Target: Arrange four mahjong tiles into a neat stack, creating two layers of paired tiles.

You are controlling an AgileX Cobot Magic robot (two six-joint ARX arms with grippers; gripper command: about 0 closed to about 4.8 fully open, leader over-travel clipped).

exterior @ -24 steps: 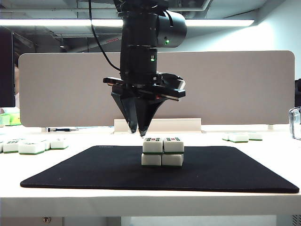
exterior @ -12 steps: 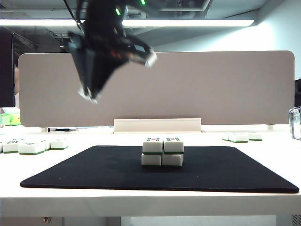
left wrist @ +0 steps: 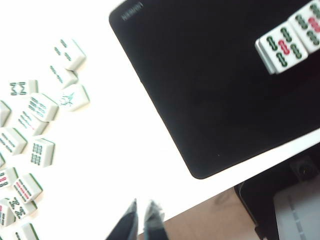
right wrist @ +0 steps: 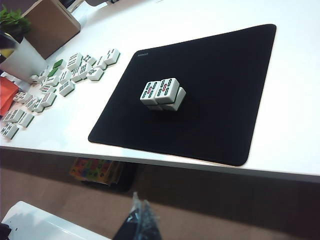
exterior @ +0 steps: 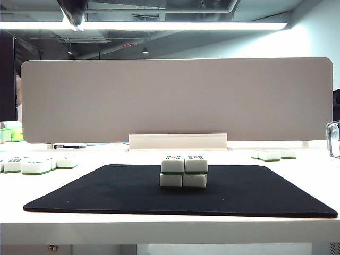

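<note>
We see the stack (exterior: pixel 183 172) of four chunky white mahjong tiles with thin green backs standing two on two, edges flush, near the middle of the black rectangular mat (exterior: pixel 95 191) on the white table (exterior: pixel 159 228). A second ago the left gripper (left wrist: pixel 141 222) hung just above the stack; it has since lifted away up and to the left, its jaws now pressed together on nothing. The right gripper (right wrist: pixel 140 217) waits high off the table's edge, fingers together, empty. Loose spare tiles (right wrist: pixel 60 80) lie well apart, beside the mat. We judge the arrangement finished.
</note>
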